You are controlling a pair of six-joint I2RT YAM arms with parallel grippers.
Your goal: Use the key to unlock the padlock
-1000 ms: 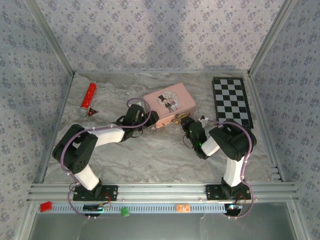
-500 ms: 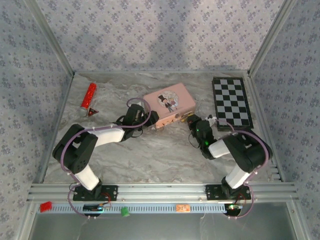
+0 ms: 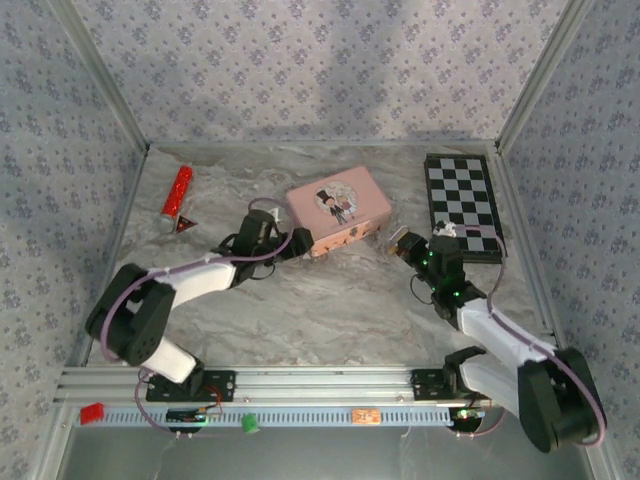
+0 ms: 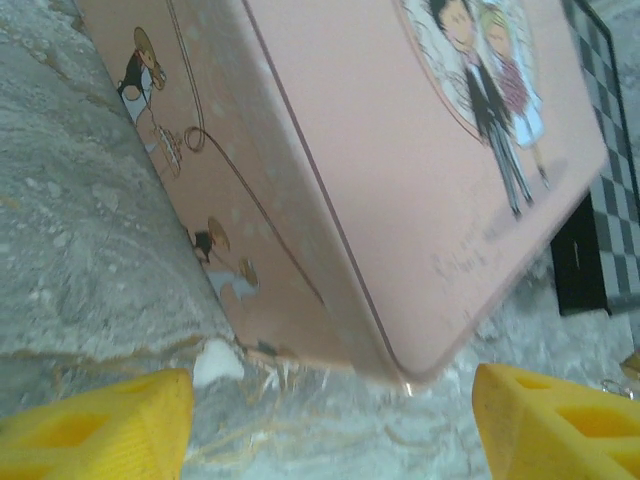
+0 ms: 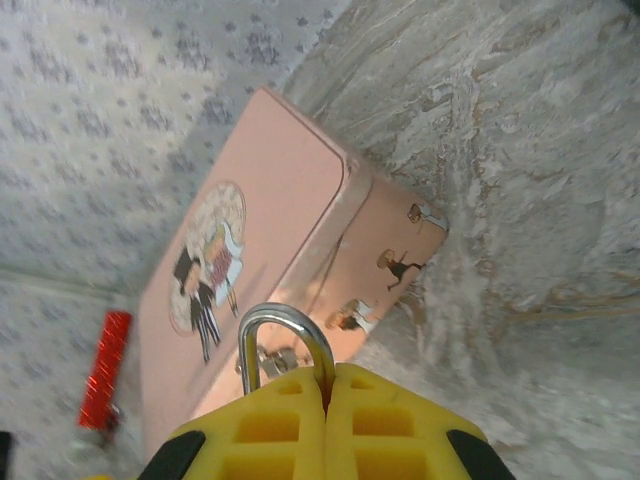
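Only the silver shackle of the padlock (image 5: 287, 313) shows, sticking up from between my right gripper's yellow fingers (image 5: 270, 425). My right gripper (image 5: 328, 382) is shut on the lock, whose body is hidden between the fingers. In the top view it (image 3: 397, 243) hovers just right of the pink tin's (image 3: 338, 208) near right corner. My left gripper (image 4: 330, 430) hangs part open above the marble floor, and the tin's (image 4: 420, 170) near corner lies just ahead, untouched. Seen from above, it (image 3: 288, 246) sits at the tin's near left corner. The key is hidden.
A black-and-white chessboard (image 3: 462, 205) lies at the back right, close to my right arm. A red cylinder (image 3: 177, 195) and a small red triangle (image 3: 187, 224) lie at the back left. Patterned walls enclose the marble floor (image 3: 330, 310) on three sides.
My right arm has swung out to the right, drawing its gripper and the padlock away from the tin's front. My left gripper has opened wider by the tin's near left corner.
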